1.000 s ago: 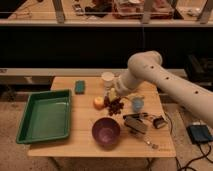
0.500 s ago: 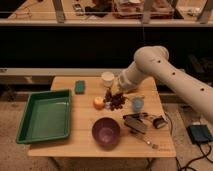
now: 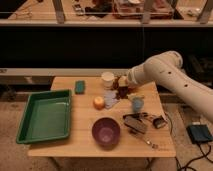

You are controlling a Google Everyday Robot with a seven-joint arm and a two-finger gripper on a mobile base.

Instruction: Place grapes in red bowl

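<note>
While the purple bowl [image 3: 106, 132] and orange fruit [image 3: 99, 102] sit nearer on the counter [image 3: 80, 136], the claw [image 3: 118, 88] holds the grapes [image 3: 122, 92] lifted above mid-counter. Advised: keep the bunch lifted, clear the white cup [image 3: 107, 79], and lower it into the orange-red shape just beyond, probably the red bowl [image 3: 122, 79].

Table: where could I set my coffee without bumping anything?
Bare wood lies between the green tray and the purple bowl, in front of the sponge. Crowded on the right: the gripper hangs holding the grapes, near the white cup and blue cup.
</note>
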